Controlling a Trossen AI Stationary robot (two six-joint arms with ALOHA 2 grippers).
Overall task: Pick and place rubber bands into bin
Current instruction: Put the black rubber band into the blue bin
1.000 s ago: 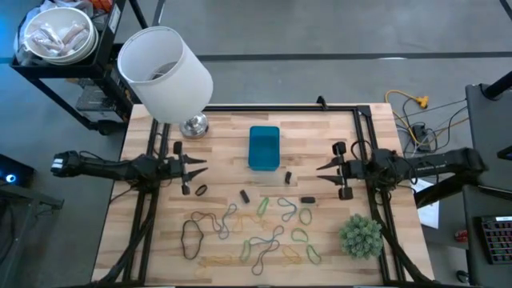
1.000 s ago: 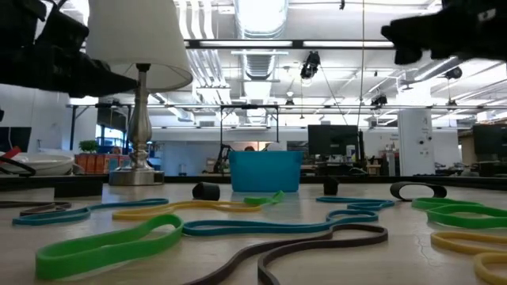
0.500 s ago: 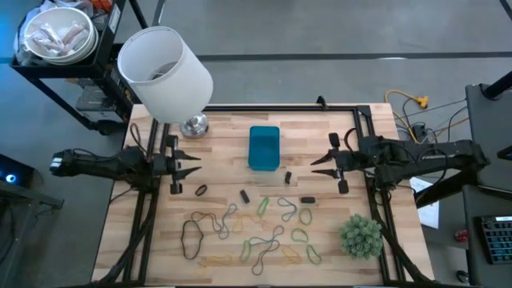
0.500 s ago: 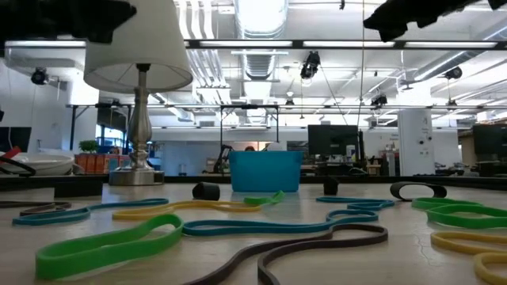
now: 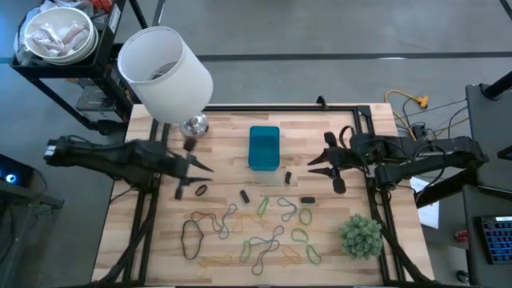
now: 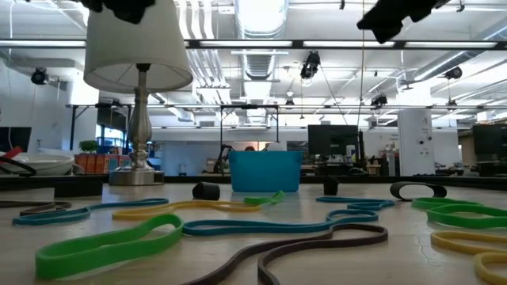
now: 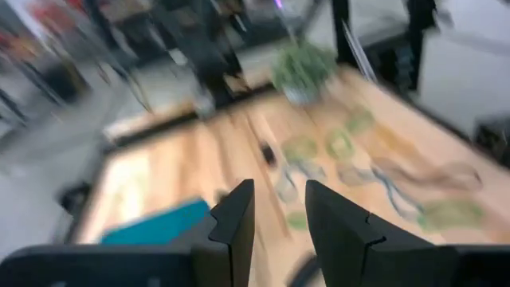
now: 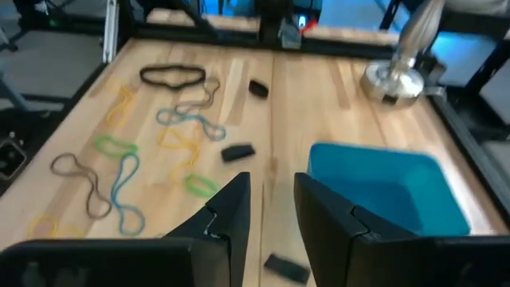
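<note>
Between both pincers, bin [image 5: 264,148]

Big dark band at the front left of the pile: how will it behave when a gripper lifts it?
Probably floppy: the dark band lies in a thin, irregular loop, so it should sag and stretch from one pinch point. Likely very light. It sits flat on the table, so the fingers may slip over it.

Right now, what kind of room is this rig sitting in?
Probably an open lab or industrial workspace: bare ceiling ducts and strip lights, computer monitors on benches behind, and a metal-framed wooden worktable.
</note>
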